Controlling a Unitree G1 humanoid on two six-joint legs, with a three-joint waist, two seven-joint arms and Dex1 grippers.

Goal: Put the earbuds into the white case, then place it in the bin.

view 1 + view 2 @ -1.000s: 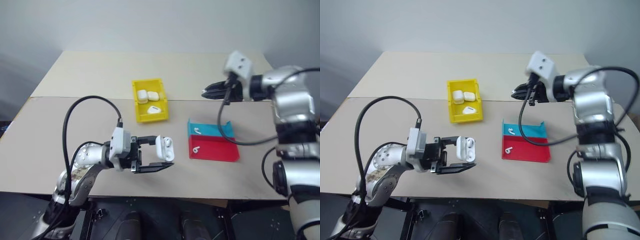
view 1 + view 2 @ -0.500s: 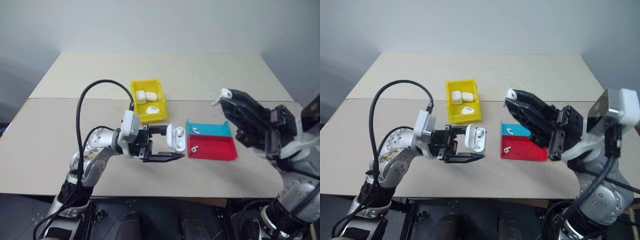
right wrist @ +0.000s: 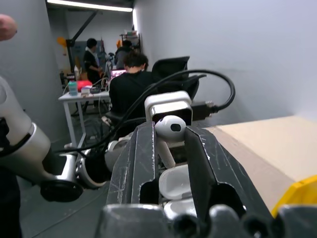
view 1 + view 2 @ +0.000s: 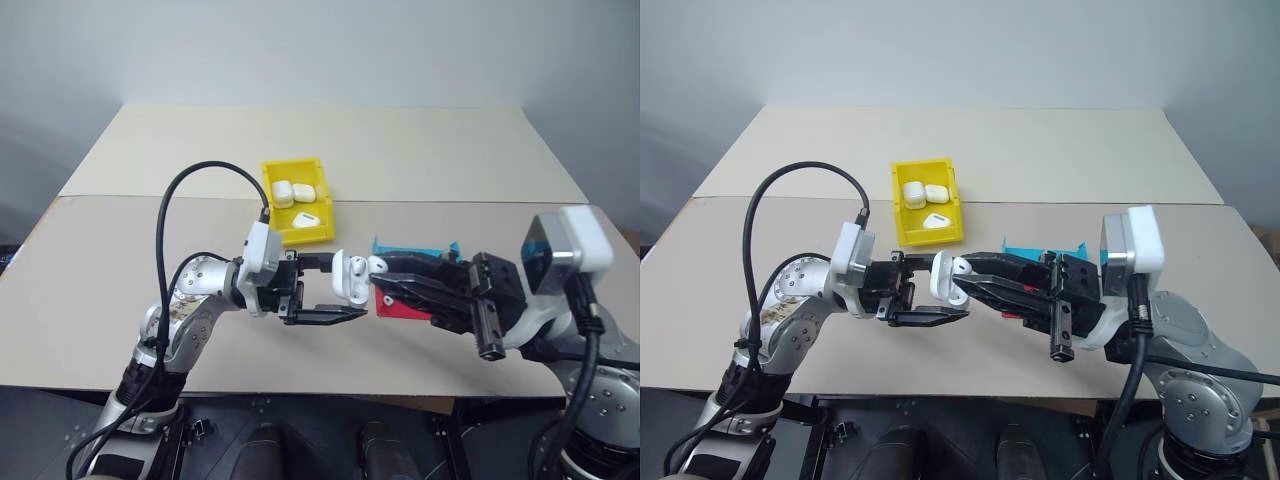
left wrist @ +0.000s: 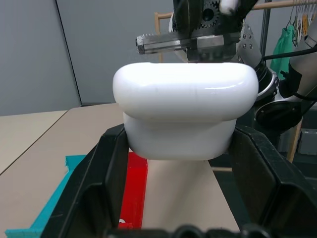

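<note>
Right wrist view: right gripper [image 3: 171, 144] pinching a tiny glossy white plastic earbud [image 3: 170, 130] directly above the open small glossy white pebble-shaped case [image 4: 946, 279], clamped in the left gripper [image 4: 940, 287], stem pointing into it.

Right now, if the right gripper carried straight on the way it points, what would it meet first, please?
Most likely the open white case held in the left gripper; the right gripper, pinching an earbud, points straight at it.

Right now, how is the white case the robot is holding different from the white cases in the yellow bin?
The held white case is up in the air in the left gripper with its lid open. The cases in the yellow bin lie on its floor, shut. The held one has the right gripper bringing an earbud to it. All are small, glossy and white.
</note>
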